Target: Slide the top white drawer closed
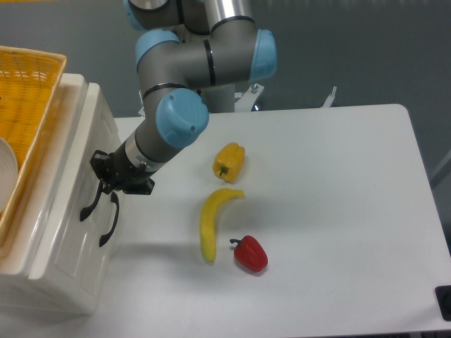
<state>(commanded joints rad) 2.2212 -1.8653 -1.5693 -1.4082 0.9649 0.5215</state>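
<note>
**White top drawer at the left edge of the view**

The top white drawer [77, 211] is a deep box of glossy white plastic, the uppermost part of a white cabinet standing at the left end of the bench. Its front panel faces right and appears tilted in this overhead view, running from upper right to lower left. A thin black curved handle [106, 222] sits on the upper part of that panel, bowing outward. The panel lies close against the cabinet body, with no open gap showing behind it, so the drawer looks shut or very nearly shut.
</note>
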